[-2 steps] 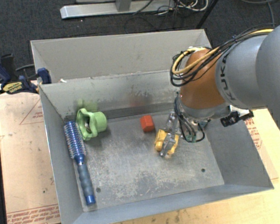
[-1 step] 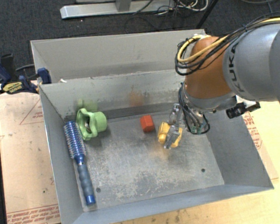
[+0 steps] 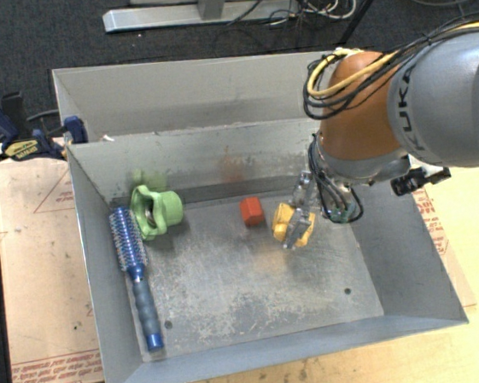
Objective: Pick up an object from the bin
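Where the arm enters from the right, gripper meets a small yellow object right of the bin's centre; grip state cannot be told. Red block just beside; green piece, blue hairbrush by left wall

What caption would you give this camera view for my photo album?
Robot arm's gripper at a small yellow thing beside a red block in the grey bin.
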